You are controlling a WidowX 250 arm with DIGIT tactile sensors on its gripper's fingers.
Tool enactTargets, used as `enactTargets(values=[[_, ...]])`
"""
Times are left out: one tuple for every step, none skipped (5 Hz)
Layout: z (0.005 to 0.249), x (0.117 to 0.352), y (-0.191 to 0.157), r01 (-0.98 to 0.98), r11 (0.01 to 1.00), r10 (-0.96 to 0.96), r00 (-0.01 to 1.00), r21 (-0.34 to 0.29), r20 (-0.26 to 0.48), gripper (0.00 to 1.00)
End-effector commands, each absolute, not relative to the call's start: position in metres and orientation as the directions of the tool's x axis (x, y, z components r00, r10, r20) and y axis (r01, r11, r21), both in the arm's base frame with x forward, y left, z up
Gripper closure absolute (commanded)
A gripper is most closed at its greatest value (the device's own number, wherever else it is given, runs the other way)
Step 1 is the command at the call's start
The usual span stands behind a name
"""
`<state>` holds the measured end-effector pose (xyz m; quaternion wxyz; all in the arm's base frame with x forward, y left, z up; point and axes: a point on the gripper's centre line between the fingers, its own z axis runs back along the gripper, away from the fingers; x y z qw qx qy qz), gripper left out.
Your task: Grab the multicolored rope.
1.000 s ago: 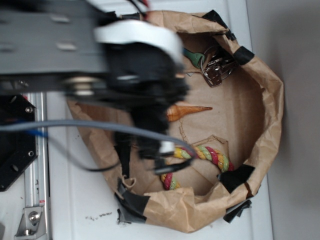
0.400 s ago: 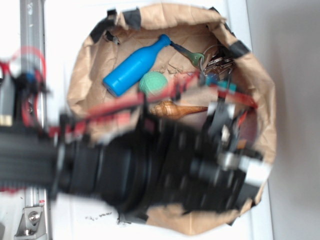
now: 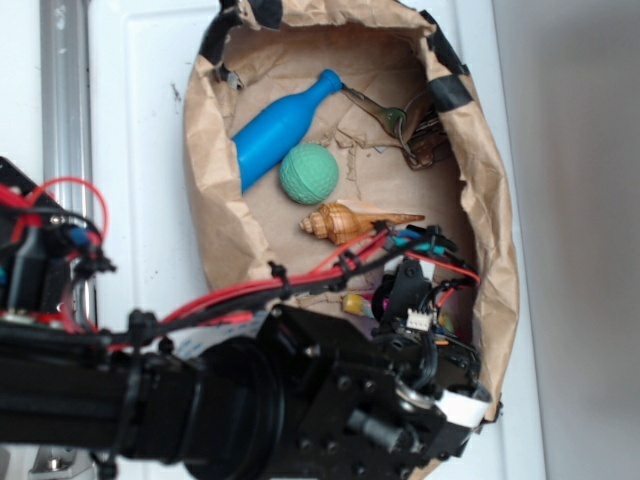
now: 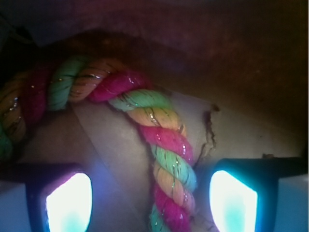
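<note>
Arm reaches low into the brown paper bag, hiding the bag's near right corner. Gripper fingers spread wide, straddling one leg of the multicolored rope lying between them on the bag floor, ready to close.

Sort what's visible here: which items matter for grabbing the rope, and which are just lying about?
Part of the job:
- multicolored rope, running between the fingers
- tool, open, one finger on each side of the rope, not yet closed

Just lying about:
- blue bottle
- green ball
- seashell
- keys
- brown paper bag, holding everything
</note>
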<state>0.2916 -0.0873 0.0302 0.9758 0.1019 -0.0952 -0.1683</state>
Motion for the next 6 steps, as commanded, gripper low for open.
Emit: enactTargets(values=[[0.012, 0.318, -0.061, 0.246, 0.961, -0.259, 0.961, 0.126, 0.093, 0.00], [0.013, 0.334, -0.043, 0.200, 0.980, -0.200, 0.978, 0.010, 0.059, 0.00], [0.003, 0.330, -0.042, 0.091, 0.994, -0.086, 0.993, 0.054, -0.083, 1.00], [-0.002, 0.319, -0.050, 0.049, 0.987, -0.033, 0.994, 0.152, -0.103, 1.00], [0.003, 0.306, -0.051, 0.004, 0.976, 0.017, 0.995, 0.216, -0.095, 1.00], [0.018, 0.285, -0.038, -0.063, 0.974, 0.078, 0.995, 0.219, -0.058, 1.00]])
